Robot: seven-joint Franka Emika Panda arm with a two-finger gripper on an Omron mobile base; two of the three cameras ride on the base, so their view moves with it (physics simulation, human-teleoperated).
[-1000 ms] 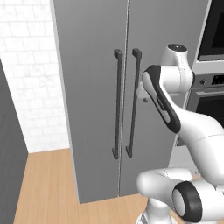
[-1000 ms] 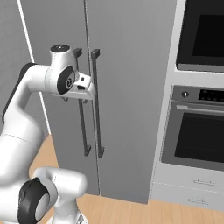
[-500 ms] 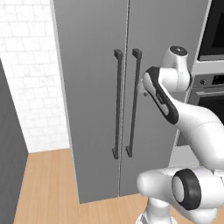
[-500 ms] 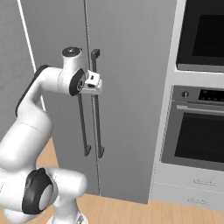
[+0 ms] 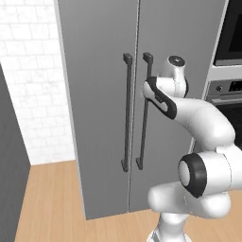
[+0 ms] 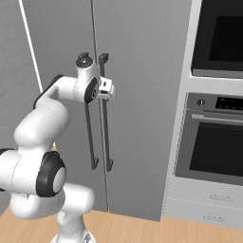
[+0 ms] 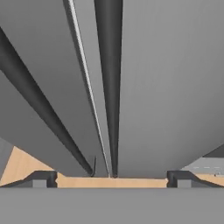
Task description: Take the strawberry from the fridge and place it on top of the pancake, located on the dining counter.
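Observation:
The fridge stands with both grey doors closed, so the strawberry is hidden. The pancake and the dining counter are out of view. My gripper is at upper-handle height, right in front of the right door's dark bar handle. In the hand view the gripper is open, its fingertips wide apart with nothing between them. The right handle runs up the middle of that view, in line with the gap. The left door's handle slants off to the side.
A black-glass wall oven sits in the cabinet column just right of the fridge. A white brick wall and a dark grey panel lie to the left. Wood floor runs in front.
The arm has stretched forward, carrying the hand closer to the fridge's right door handle. The jaws have stayed wide apart and the doors have stayed closed.

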